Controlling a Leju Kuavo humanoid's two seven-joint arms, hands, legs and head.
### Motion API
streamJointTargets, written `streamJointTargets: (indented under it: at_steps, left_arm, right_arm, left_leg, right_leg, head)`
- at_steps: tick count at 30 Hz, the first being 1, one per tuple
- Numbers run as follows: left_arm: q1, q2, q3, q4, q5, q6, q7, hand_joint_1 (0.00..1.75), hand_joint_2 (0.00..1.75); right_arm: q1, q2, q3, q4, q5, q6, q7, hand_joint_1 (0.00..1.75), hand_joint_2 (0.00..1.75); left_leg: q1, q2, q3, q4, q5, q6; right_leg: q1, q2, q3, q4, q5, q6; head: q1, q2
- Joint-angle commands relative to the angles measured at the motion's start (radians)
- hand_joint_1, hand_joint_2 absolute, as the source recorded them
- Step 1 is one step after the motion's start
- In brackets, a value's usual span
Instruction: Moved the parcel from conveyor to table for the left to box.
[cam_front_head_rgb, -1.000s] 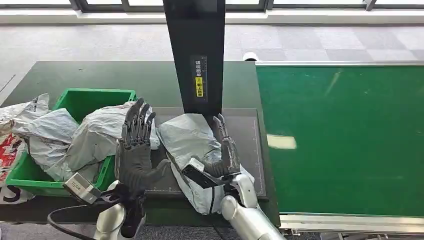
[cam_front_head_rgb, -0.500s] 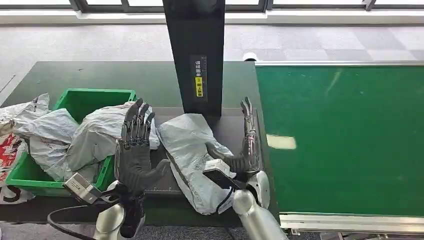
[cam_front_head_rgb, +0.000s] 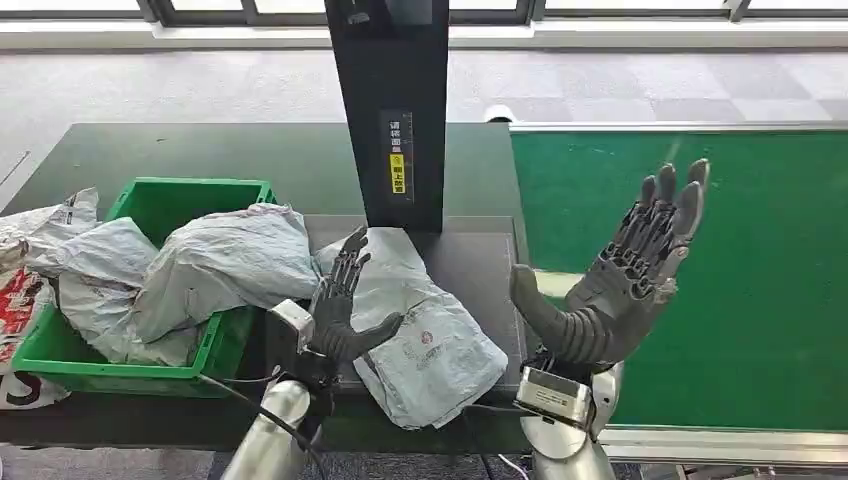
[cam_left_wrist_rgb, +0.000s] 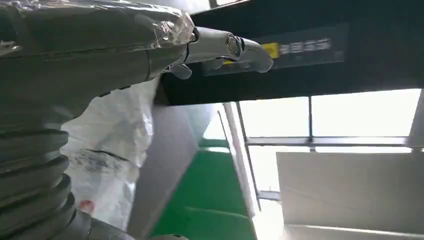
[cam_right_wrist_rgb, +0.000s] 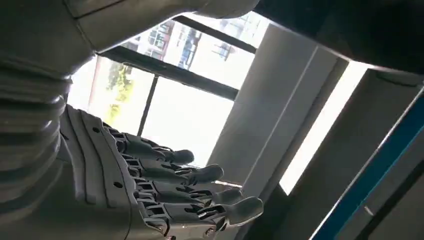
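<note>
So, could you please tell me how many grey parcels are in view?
About 4: one on the table, one draped over the green bin, two at its left; others may be hidden.

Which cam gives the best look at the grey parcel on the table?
Head view: the grey parcel lies whole on the dark table, left robot hand over its edge. Left wrist view catches part of its wrinkled plastic; right wrist view faces windows.

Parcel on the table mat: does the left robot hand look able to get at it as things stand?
Probably yes. The left robot hand is open right at the grey parcel, nothing lies between them, and the right robot hand is raised clear over the conveyor.
</note>
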Motion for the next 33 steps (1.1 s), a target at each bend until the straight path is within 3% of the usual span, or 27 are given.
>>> streamJointTargets:
  at_steps: [1, 21, 29, 30, 31, 33]
  left_arm:
    - [-0.2, -0.002, -0.027, 0.515, -0.144, 0.112, 0.098, 0.0, 1.75]
    - [-0.208, -0.006, -0.032, 0.537, -0.158, 0.122, 0.111, 0.0, 1.75]
    - [-0.244, -0.014, -0.104, 0.647, -0.318, 0.253, 0.278, 0.0, 1.75]
    - [-0.252, -0.01, -0.169, 0.673, -0.409, 0.289, 0.375, 0.17, 1.75]
    - [-0.248, -0.01, -0.177, 0.672, -0.426, 0.301, 0.39, 1.75, 1.75]
    - [-0.244, -0.009, -0.19, 0.672, -0.453, 0.312, 0.412, 1.75, 1.75]
  right_arm:
    - [0.042, 0.016, 0.052, -0.025, -0.022, 0.003, 0.001, 0.0, 1.75]
    - [0.038, 0.016, 0.053, -0.023, -0.021, 0.003, 0.001, 0.0, 1.75]
    - [0.02, 0.016, 0.059, 0.002, -0.036, 0.003, 0.001, 0.0, 1.75]
    - [0.013, 0.016, 0.056, 0.012, -0.04, 0.003, 0.001, 0.0, 1.75]
    - [0.008, 0.016, 0.054, 0.017, -0.04, 0.003, 0.001, 0.0, 1.75]
    - [0.005, 0.016, 0.052, 0.02, -0.033, 0.003, 0.001, 0.0, 1.75]
  left_leg:
    - [0.0, -0.003, 0.003, -0.004, 0.001, 0.0]
    - [0.0, 0.0, 0.001, -0.001, 0.0, 0.0]
    - [0.0, 0.0, 0.002, -0.003, 0.001, 0.0]
    - [0.0, 0.0, 0.003, -0.003, 0.001, 0.0]
    - [0.0, 0.0, 0.003, -0.003, 0.001, 0.0]
    - [0.0, 0.0, 0.003, -0.003, 0.001, 0.0]
  right_leg:
    - [0.0, -0.003, 0.004, -0.003, 0.0, -0.001]
    - [0.0, -0.001, 0.001, -0.001, 0.0, -0.001]
    - [0.0, -0.001, 0.003, -0.003, 0.001, -0.001]
    - [0.0, 0.0, 0.003, -0.003, 0.001, -0.001]
    - [0.0, -0.001, 0.003, -0.003, 0.001, -0.001]
    - [0.0, 0.0, 0.004, -0.002, 0.001, -0.001]
  head:
    - [0.0, 0.0]
    - [0.0, 0.0]
    - [0.0, 0.0]
    - [0.0, 0.0]
    - [0.0, 0.0]
    - [0.0, 0.0]
